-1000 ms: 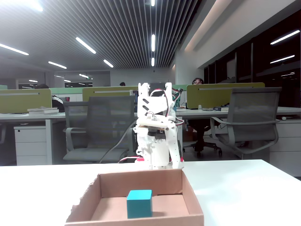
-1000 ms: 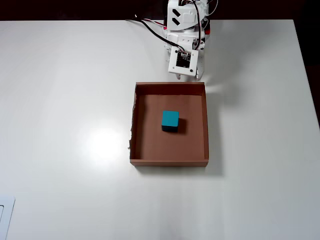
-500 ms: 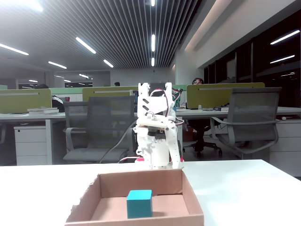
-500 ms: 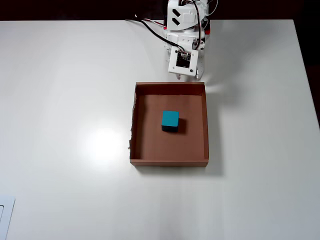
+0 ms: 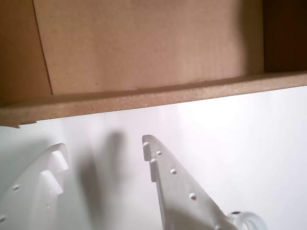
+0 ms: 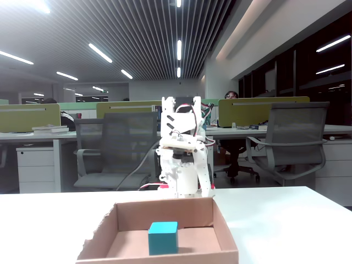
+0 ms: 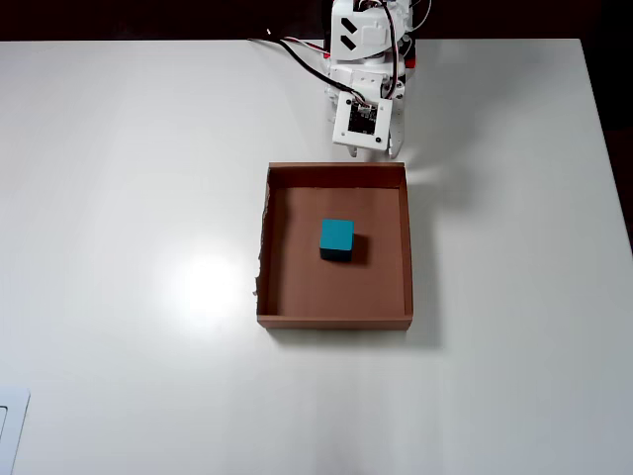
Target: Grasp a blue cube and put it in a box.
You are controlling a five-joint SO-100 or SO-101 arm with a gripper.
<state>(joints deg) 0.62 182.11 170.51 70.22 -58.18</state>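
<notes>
One blue cube (image 7: 336, 238) beyond claw (image 5: 103, 153)

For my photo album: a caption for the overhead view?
Blue cube resting inside the cardboard box, robot arm folded behind.

Open office: mesh chairs (image 6: 291, 140), green desk partitions (image 6: 263, 110), slatted ceiling with strip lights (image 6: 179, 49).

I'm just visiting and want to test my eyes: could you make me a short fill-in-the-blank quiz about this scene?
1. The blue cube sits inside the ____.
2. In the wrist view, the pincer holds ____ between its fingers.
3. In the overhead view, the box rests on a ____ table.
4. In the fixed view, the arm stands ____ the box.

Missing words: box; nothing; white; behind
</notes>
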